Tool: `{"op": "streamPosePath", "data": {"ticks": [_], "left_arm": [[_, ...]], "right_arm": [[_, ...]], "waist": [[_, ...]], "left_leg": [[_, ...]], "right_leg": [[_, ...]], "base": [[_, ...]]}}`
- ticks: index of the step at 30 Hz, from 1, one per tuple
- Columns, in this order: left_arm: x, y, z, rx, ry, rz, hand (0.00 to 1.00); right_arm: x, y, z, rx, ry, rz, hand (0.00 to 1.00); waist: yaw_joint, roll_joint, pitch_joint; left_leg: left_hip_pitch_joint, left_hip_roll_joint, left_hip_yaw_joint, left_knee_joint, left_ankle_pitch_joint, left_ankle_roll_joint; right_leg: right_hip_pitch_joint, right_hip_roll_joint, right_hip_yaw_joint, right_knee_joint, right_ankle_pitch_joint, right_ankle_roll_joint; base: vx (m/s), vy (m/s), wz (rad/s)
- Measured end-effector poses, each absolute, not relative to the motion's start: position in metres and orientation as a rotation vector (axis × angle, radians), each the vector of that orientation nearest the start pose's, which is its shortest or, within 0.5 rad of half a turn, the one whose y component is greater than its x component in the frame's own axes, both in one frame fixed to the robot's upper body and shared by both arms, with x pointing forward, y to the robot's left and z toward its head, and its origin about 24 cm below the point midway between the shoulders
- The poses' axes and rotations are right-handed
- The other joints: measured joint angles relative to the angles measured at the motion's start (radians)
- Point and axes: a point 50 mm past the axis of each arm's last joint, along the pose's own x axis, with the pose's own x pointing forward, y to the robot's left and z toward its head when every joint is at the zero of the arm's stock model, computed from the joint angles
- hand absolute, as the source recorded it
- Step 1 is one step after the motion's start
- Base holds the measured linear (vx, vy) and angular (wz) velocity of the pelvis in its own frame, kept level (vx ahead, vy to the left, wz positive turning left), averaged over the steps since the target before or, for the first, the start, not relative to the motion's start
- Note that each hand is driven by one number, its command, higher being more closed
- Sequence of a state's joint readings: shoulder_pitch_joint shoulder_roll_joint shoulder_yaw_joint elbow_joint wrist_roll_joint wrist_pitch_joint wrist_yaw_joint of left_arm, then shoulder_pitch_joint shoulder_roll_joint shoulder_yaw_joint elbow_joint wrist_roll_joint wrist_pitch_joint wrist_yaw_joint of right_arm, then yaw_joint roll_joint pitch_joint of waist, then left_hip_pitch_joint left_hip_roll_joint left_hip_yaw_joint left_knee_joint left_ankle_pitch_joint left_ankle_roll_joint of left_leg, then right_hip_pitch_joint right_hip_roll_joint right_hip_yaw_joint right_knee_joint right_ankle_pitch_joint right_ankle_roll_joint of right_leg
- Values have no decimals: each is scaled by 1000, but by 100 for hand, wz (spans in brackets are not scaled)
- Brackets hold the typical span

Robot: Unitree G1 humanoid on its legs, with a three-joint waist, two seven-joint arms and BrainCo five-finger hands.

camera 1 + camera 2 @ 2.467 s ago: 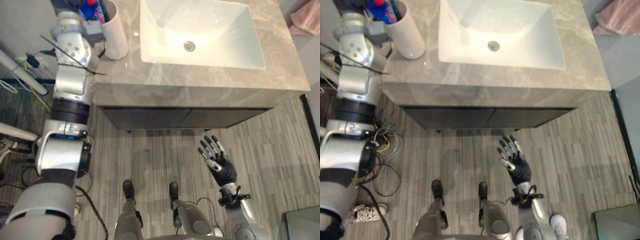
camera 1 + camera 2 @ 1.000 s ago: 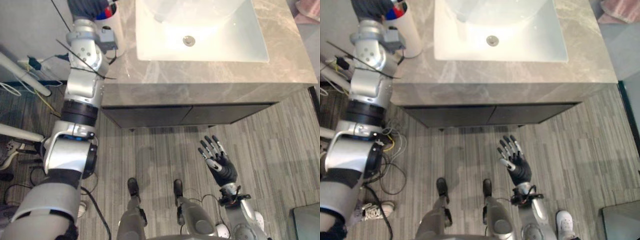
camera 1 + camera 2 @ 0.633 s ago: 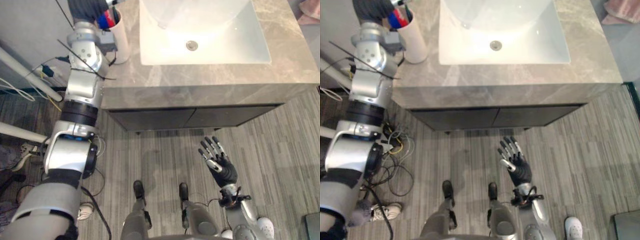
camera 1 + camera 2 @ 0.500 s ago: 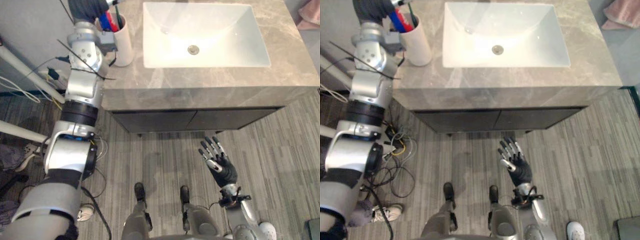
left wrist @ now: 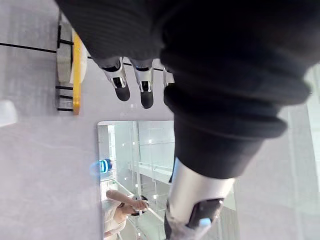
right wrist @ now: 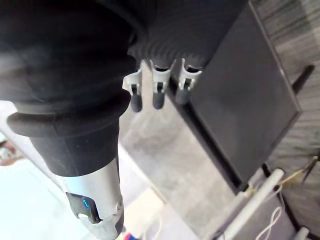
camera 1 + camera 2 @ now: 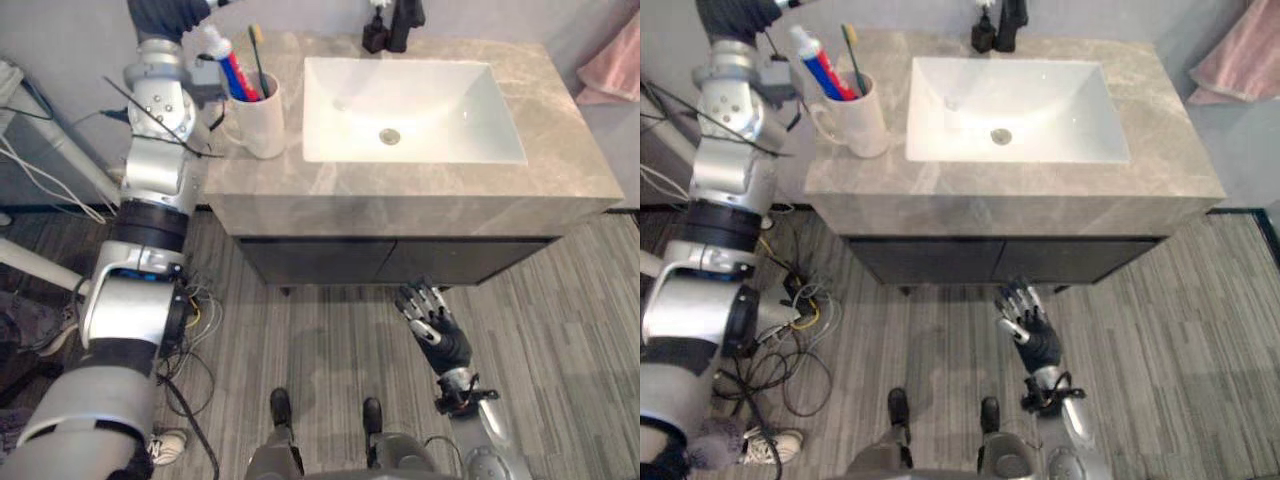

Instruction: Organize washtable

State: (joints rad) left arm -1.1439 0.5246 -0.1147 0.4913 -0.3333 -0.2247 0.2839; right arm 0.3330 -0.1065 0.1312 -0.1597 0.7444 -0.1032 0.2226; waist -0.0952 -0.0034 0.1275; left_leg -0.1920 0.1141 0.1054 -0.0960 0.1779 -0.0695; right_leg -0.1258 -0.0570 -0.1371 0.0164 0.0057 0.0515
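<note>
Left eye view: grey marble washtable (image 7: 565, 170)

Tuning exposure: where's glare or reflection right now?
Left eye view: the sink glares near-white across its basin. Left wrist view: the mirror reflects a lit room and a person. Right wrist view: a washed-out bright patch.

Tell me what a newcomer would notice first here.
The bright white sink set in the grey marble counter draws the eye first. Beside it, on the robot's left, a white cup holds toothpaste and a toothbrush. The left hand is raised near that cup, while the right hand hangs open low before the dark cabinet.
</note>
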Motion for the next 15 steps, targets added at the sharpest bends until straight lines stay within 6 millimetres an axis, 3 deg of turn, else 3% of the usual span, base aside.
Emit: {"op": "streamPosePath", "data": {"ticks": [8,10,15], "left_arm": [[347,174,330,37,-920,55,0],[344,165,307,-19,-885,-24,0],[332,150,266,-108,-804,-155,0]], "right_arm": [[186,-151,18,666,32,168,0],[186,-152,12,666,55,155,0],[187,-151,10,678,69,147,0]], "waist": [[4,9,-36],[22,11,-53],[31,25,-67]], "left_leg": [[13,-20,-57,0,1,-1],[12,-29,-76,0,1,0],[13,-45,-108,0,10,11]], "right_leg": [[36,-17,-53,19,-28,10],[41,-24,-66,26,-38,17],[55,-36,-107,34,-50,19]], "base": [[2,18,23],[11,19,23],[3,11,25]]}}
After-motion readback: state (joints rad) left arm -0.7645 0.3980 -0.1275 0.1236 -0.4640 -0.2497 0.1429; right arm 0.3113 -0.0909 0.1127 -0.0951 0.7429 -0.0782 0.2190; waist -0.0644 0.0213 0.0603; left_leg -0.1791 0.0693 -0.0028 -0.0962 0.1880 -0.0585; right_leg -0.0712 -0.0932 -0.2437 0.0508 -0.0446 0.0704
